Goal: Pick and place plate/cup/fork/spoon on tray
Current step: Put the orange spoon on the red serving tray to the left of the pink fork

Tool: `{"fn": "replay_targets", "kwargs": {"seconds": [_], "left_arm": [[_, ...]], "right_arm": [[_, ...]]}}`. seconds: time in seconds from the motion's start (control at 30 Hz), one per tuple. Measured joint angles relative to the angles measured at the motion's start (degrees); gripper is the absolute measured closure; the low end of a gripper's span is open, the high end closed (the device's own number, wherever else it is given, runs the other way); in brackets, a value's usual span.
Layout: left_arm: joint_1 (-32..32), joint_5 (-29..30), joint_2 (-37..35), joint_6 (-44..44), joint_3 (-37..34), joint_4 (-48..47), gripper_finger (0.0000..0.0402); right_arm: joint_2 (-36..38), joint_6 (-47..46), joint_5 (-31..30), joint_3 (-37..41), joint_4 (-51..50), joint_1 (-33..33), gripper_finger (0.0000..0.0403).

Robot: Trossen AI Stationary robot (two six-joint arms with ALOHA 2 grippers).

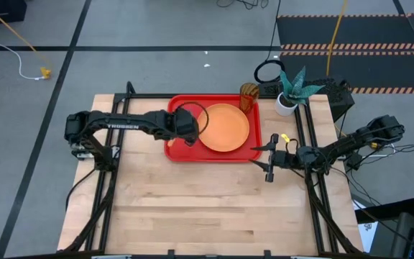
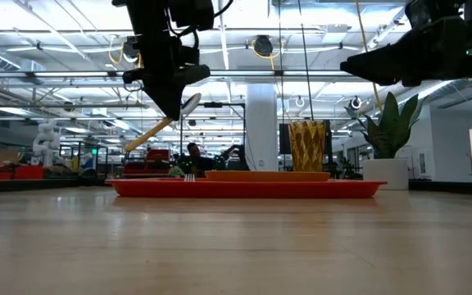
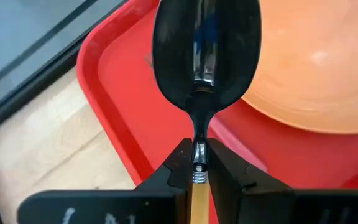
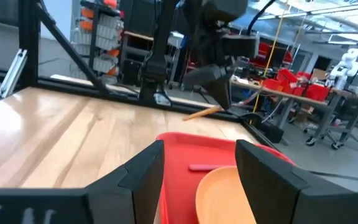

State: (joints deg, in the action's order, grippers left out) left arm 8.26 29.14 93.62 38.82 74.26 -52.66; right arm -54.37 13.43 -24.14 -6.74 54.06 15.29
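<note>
My left wrist view shows what the overhead hides: the left gripper [image 3: 196, 163] is clenched on the spoon [image 3: 205, 56] at its neck, glossy metal bowl above the red tray [image 3: 129, 99] beside the smooth orange plate [image 3: 316, 68]. From the right wrist, my right gripper [image 4: 199, 163] is spread empty near the tray's edge, and the pink-handled fork [image 4: 209, 166] lies on the tray. The ribbed amber cup [image 2: 306, 146] stands at the tray's far corner.

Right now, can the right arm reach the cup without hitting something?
Probably yes. The right end effector hangs open beside the tray, and the cup stands on the tray's far corner. The potted plant right beside it leaves little room.
</note>
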Motion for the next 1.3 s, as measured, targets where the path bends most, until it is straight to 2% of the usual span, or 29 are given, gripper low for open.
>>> {"fn": "replay_targets", "kwargs": {"seconds": [0.13,0.37,0.47,0.93,1.07,1.17,1.3], "left_arm": [[1.96,-0.01,0.00,4.24,-0.32,0.45,0.0364],[4.15,-0.15,0.00,20.11,-2.33,0.85,0.0364],[4.59,-0.24,0.00,23.40,-2.45,1.13,0.0364],[5.80,-2.18,2.66,25.29,-2.45,7.64,0.0364],[7.45,-4.79,4.32,25.43,-2.46,6.87,0.0364],[9.28,-9.37,5.68,23.78,-2.54,6.23,0.0364],[11.57,-11.50,7.48,22.32,-2.49,7.27,0.0364]], "right_arm": [[0.00,-0.42,-0.04,-0.02,-0.23,0.00,0.0211],[0.00,-5.23,-0.05,-0.02,-3.80,0.00,0.0211],[0.00,-6.29,-0.07,-0.02,-4.59,0.00,0.0211],[0.00,-7.82,0.11,-0.02,-6.73,0.00,0.0211],[-0.02,-7.82,0.28,-0.02,-7.86,0.04,0.0211],[0.00,-8.04,0.33,-0.02,-7.99,0.04,0.0211],[0.00,-8.14,0.37,-0.02,-8.43,0.13,0.0211]]}}
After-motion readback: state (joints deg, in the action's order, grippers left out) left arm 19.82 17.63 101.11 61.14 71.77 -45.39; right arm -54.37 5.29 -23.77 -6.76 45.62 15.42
